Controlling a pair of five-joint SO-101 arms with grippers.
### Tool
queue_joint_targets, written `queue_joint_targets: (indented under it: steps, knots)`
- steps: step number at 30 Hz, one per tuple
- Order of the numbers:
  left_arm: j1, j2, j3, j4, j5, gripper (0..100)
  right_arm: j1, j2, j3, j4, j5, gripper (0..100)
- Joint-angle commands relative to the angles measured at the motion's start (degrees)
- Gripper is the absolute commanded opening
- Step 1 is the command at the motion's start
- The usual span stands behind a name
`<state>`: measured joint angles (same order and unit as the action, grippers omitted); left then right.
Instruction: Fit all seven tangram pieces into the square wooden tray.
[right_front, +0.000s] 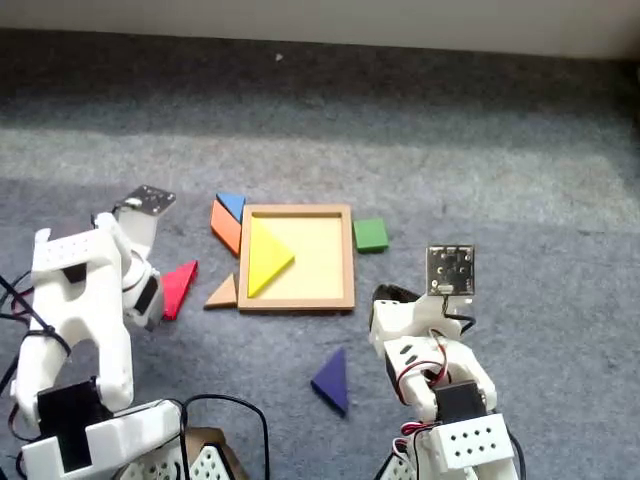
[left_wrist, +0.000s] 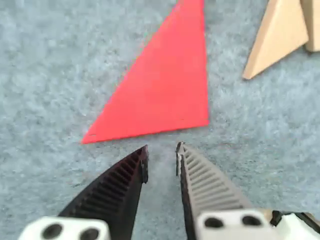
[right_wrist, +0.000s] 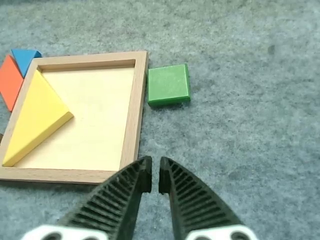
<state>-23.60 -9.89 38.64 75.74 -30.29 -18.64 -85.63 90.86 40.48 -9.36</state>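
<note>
Red triangle (left_wrist: 165, 85) just beyond slightly parted left end effector (left_wrist: 161, 152).

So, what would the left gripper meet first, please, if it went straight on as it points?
Probably the carpet, with the red triangle lying flat just beyond the left gripper, though depth is unclear.

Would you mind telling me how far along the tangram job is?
Done: only the yellow triangle lies in the tray. In hand: nothing; the left arm's jaws sit empty beside the red triangle. Left: it plus the tan triangle, orange piece, blue triangle, green square and purple triangle, all outside.
</note>
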Motion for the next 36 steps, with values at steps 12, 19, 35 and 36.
queue_joint_targets:
  steps: [12, 19, 35, 36]
  knots:
    - [1.8, -0.7, -11.3, 1.6, 5.9, 12, 0.4, -0.7, 0.0, -1.4, 0.6, 4.4]
    - [1.4, -0.7, -13.8, 5.0, -7.1, 29, 0.4, -0.7, 0.0, -1.4, 0.6, 4.4]
    - [1.3, 9.3, -10.2, -7.9, -23.5, 29, 0.4, -0.7, -0.1, -1.4, 0.6, 4.4]
    - [1.2, 10.9, -10.6, -8.8, -23.5, 29, 0.3, -0.7, -0.1, -1.4, 0.6, 4.4]
